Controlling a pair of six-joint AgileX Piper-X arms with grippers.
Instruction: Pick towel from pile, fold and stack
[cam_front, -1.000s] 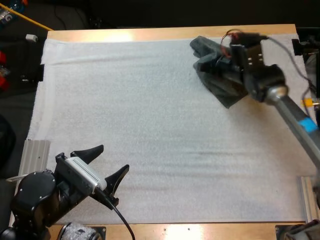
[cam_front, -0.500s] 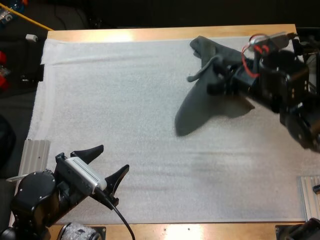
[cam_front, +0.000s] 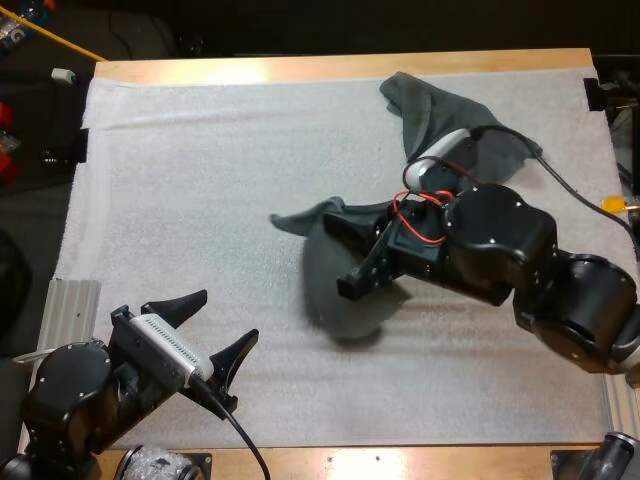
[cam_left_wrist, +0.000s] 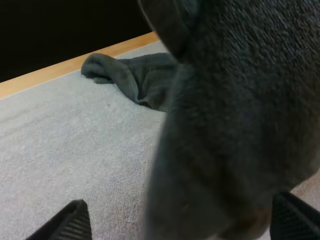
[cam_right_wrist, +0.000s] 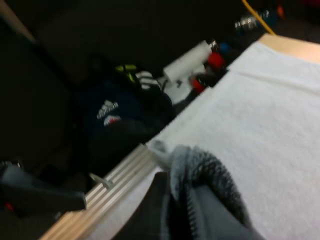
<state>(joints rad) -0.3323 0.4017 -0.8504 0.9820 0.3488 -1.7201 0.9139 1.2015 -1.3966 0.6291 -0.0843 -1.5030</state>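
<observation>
Right tool (cam_front: 350, 258) is clenched on a bunched edge of one dark grey-green towel (cam_front: 320, 290). The rest of the cloth hangs below it over the middle of the white mat (cam_front: 200, 180); whether its lowest part touches the mat cannot be told. Left tool (cam_front: 225, 318) rests released at the mat's near left, fingers apart and clear of any cloth. A second, crumpled towel (cam_front: 450, 105) lies at the mat's far right, near the bench (cam_front: 300, 68) edge.

Step in hand, as judged: lay the held towel flat for folding.

1. Lower the cloth while drawing it across the mat, so it spreads rather than heaps.
2. Release only when the cloth lies out.
3. Bring the left tool to a free corner once one is exposed.
4. Work well apart from the crumpled towel.
</observation>
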